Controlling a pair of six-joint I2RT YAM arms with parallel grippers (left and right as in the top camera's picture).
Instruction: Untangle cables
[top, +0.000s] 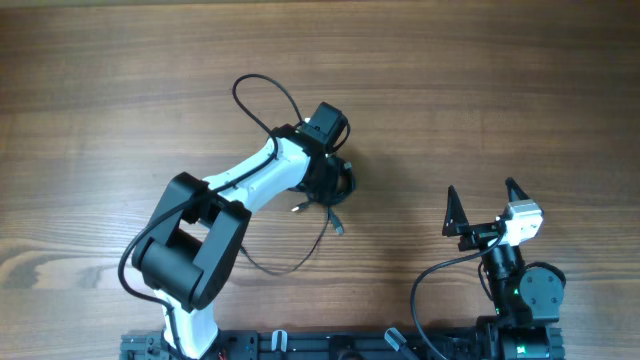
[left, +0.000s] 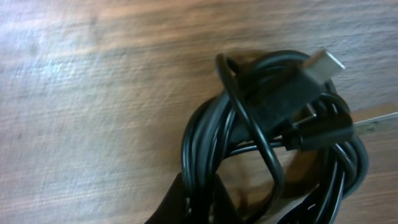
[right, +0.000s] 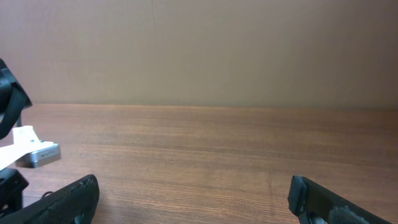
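Observation:
The cables (top: 338, 190) are thin black cords bunched in a knot near the table's middle, with loose plug ends (top: 339, 228) toward the front. In the left wrist view the bundle (left: 273, 124) fills the right half of the frame as tangled loops, with a silver USB plug (left: 326, 62) at the upper right. My left gripper (top: 333, 178) is down on the knot. Its fingers (left: 202, 202) are shut on several strands at the bundle's left side. My right gripper (top: 481, 192) is open and empty, well to the right of the cables, and its fingertips (right: 194, 190) frame bare wood.
The wooden table (top: 500, 80) spans the whole view. My left arm's own black wire (top: 258, 92) loops behind its wrist. The right arm's base (top: 525, 300) sits at the front right, and the left arm's base (top: 190, 250) at the front left.

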